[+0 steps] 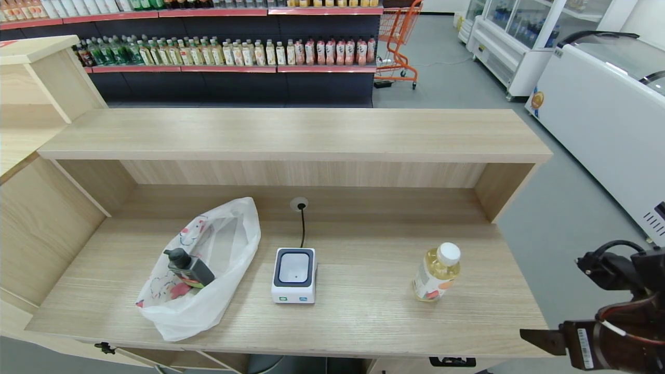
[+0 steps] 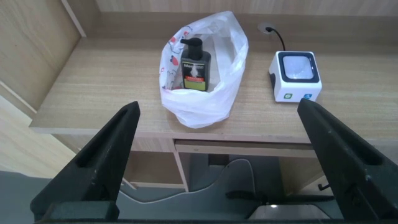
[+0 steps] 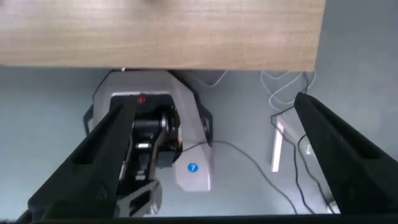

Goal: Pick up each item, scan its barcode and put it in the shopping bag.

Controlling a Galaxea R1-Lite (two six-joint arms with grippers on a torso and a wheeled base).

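Note:
A white plastic shopping bag lies open on the left of the wooden counter, with a dark pump bottle inside it. The white barcode scanner sits mid-counter. A yellow drink bottle with a white cap stands to its right. My left gripper hangs open in front of the counter's front edge, facing the shopping bag and scanner. My right gripper is low off the counter's front right corner. It is open and holds nothing.
A raised shelf and side walls box in the counter's back. The scanner's black cable runs to a hole at the rear. Store shelves of bottles, an orange cart and freezers stand beyond.

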